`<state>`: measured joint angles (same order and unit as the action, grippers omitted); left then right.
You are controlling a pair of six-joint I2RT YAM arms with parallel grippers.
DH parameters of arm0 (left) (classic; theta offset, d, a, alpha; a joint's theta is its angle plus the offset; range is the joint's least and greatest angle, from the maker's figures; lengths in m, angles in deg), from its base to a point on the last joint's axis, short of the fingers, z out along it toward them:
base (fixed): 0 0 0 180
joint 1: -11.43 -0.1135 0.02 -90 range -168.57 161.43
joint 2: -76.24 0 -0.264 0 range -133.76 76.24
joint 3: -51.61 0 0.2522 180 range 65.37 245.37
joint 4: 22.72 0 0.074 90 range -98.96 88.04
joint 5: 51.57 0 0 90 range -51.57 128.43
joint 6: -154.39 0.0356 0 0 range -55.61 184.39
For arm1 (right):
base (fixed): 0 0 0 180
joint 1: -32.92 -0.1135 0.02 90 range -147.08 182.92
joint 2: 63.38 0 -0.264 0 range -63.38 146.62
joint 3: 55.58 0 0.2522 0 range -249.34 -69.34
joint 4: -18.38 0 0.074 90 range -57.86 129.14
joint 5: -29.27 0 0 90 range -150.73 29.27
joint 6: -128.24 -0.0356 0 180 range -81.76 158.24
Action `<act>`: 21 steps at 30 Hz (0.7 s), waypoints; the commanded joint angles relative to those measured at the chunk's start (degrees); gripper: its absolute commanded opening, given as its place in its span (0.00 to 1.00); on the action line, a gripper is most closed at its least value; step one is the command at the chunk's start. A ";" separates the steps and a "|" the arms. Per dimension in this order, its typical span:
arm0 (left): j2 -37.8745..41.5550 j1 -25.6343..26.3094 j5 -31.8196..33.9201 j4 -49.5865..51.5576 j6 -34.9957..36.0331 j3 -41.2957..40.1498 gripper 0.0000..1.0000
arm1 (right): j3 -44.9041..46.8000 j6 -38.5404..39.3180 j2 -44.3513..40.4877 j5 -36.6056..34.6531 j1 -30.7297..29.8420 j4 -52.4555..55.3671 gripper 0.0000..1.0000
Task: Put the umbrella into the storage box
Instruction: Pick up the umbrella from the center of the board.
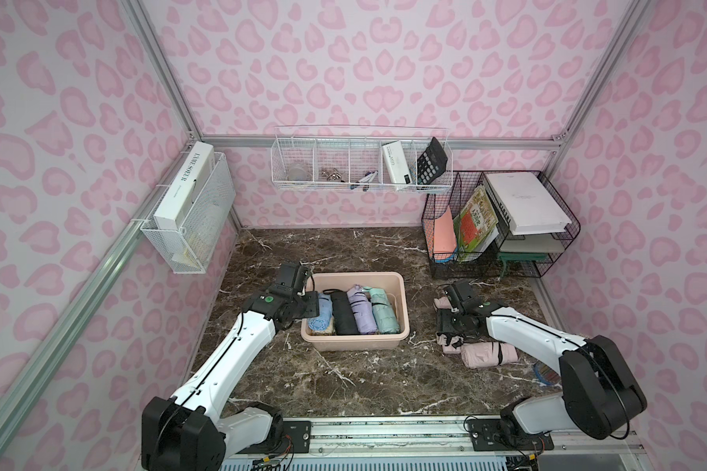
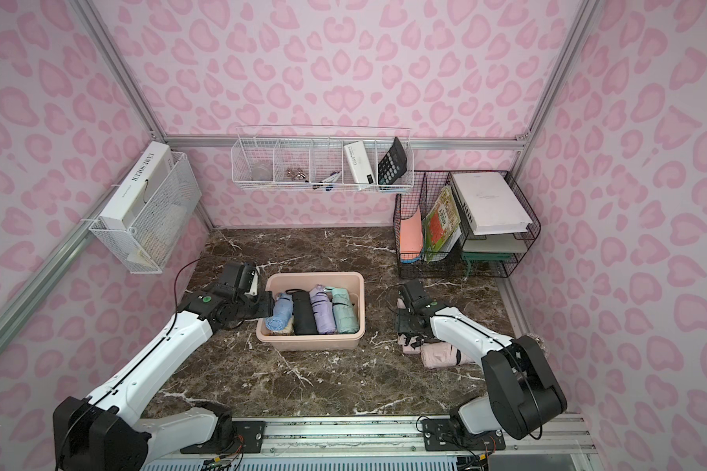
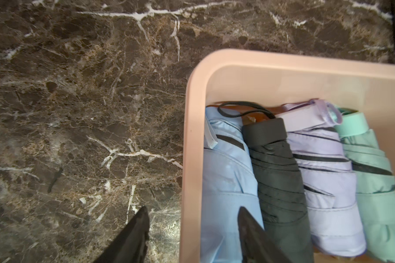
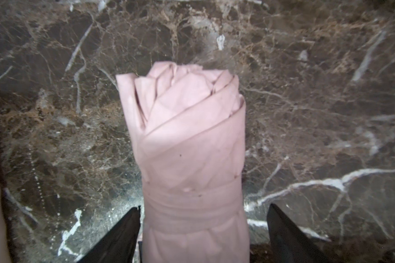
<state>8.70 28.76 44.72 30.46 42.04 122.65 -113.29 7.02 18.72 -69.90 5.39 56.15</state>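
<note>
The pale peach storage box sits mid-table and holds a blue umbrella, a black one, a lilac one and a mint one, side by side. My left gripper is open astride the box's left rim: one finger is over the table, the other over the blue umbrella, and it holds nothing. A folded pink umbrella lies on the table to the right. My right gripper is open around it, with a gap at one finger.
A second pink umbrella lies just in front of the right gripper's arm. A black wire file rack stands at the back right. White wire baskets hang on the back wall and the left wall.
</note>
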 commanded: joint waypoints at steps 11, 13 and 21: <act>8.80 -0.02 3.93 3.08 -2.78 3.12 0.69 | 2.38 -0.46 2.25 4.12 -0.03 -4.75 0.67; 9.96 -0.04 3.49 2.67 -2.79 3.20 0.69 | 2.62 -0.42 2.33 4.24 0.01 -4.94 0.65; 12.55 -0.03 1.55 1.04 -2.94 3.44 0.68 | 3.29 -0.03 2.04 4.87 -0.05 -6.23 0.52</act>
<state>20.74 28.76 47.23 32.17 39.22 125.45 -110.25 6.96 21.04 -65.90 5.44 51.08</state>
